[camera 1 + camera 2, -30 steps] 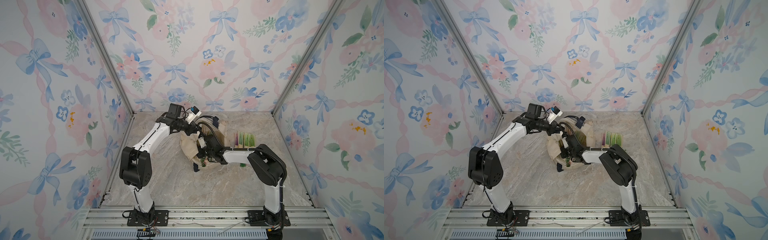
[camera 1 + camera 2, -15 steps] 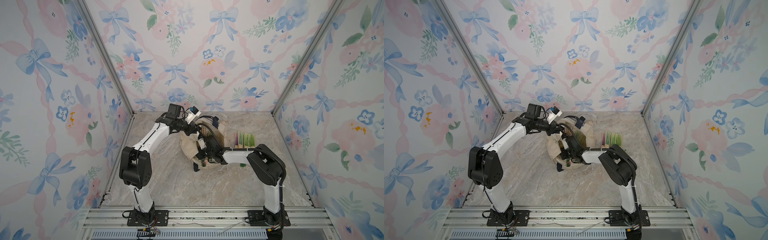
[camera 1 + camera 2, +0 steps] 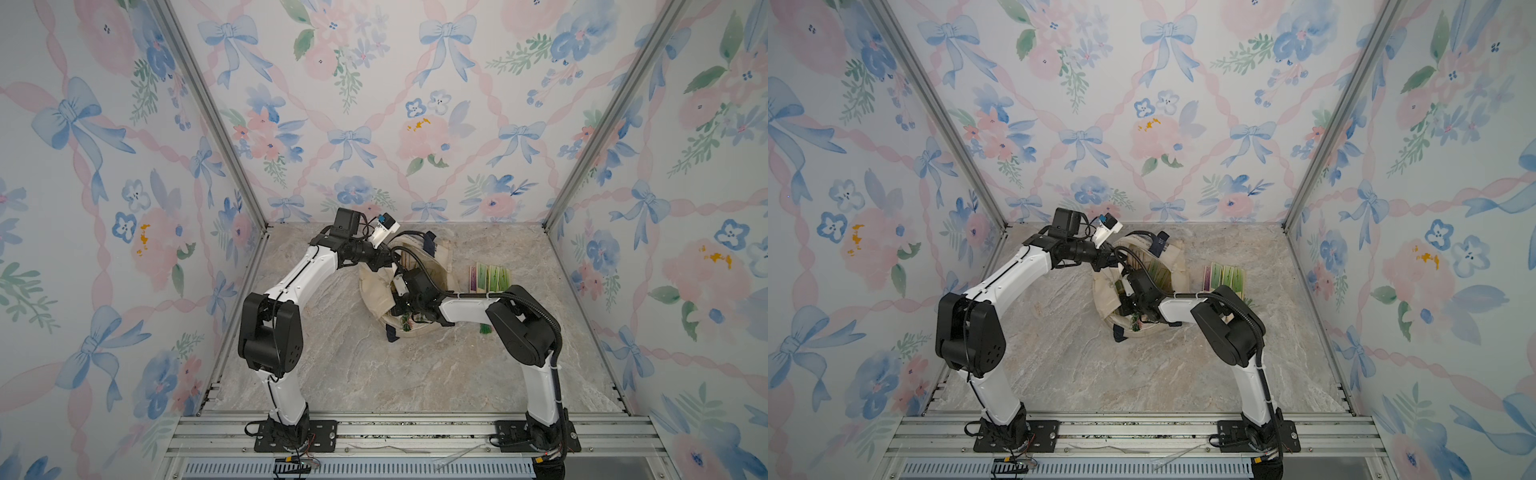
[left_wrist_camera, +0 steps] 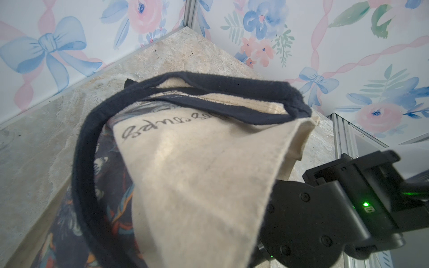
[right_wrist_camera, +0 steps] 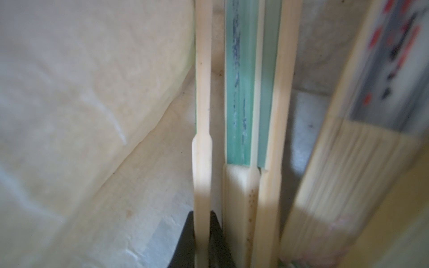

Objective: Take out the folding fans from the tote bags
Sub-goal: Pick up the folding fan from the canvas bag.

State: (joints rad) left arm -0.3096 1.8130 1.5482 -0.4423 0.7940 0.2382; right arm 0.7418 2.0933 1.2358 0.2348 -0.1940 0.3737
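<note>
Handling: slim green bamboo folding fan, seemingly light, stiff | right pincer clamps rib | left pincer pinches cream canvas tote

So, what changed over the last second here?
The right gripper closed on a fan inside the bag. The right arm shifted slightly. The left gripper still holds the bag's mouth up, and the fans laid out beside it lie as before.

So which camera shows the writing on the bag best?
The left wrist view: the writing is big and close on the bag. Both top views show the bag tiny; the right wrist shows fans, no writing.
</note>
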